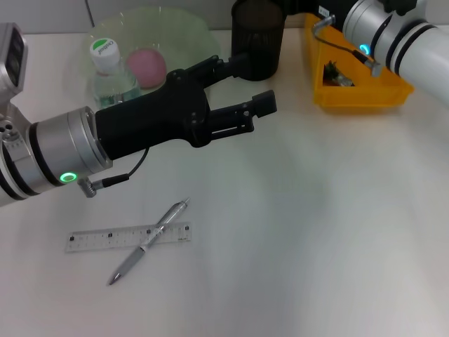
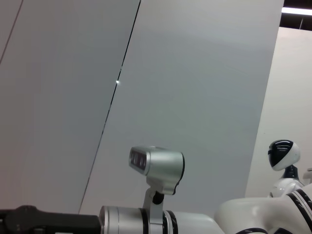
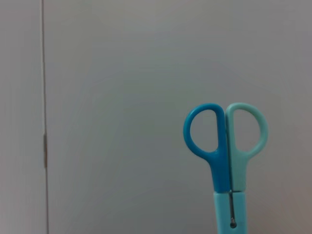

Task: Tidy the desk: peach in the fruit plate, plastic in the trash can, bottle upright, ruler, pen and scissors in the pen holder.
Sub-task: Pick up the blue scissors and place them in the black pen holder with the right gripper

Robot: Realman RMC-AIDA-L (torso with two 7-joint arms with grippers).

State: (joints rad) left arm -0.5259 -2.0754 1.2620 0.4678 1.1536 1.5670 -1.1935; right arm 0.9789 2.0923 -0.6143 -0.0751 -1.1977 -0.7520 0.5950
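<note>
The left gripper, fingers spread apart and empty, hangs just short of the black pen holder, with pen and ruler lying well in front of it.

matt white desk. clear plastic ruler, shiny metal pen across it. glossy translucent green plate. scissors: smooth blue plastic handles. left gripper: matt black.

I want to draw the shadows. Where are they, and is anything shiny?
Head view: soft even light; the left claw casts only a faint shadow on the table, and the pen glints a little. Right wrist view: the scissors are sharp against a plain wall, no shadow. Left wrist view: one tiny bright glint on a wall seam.
</note>
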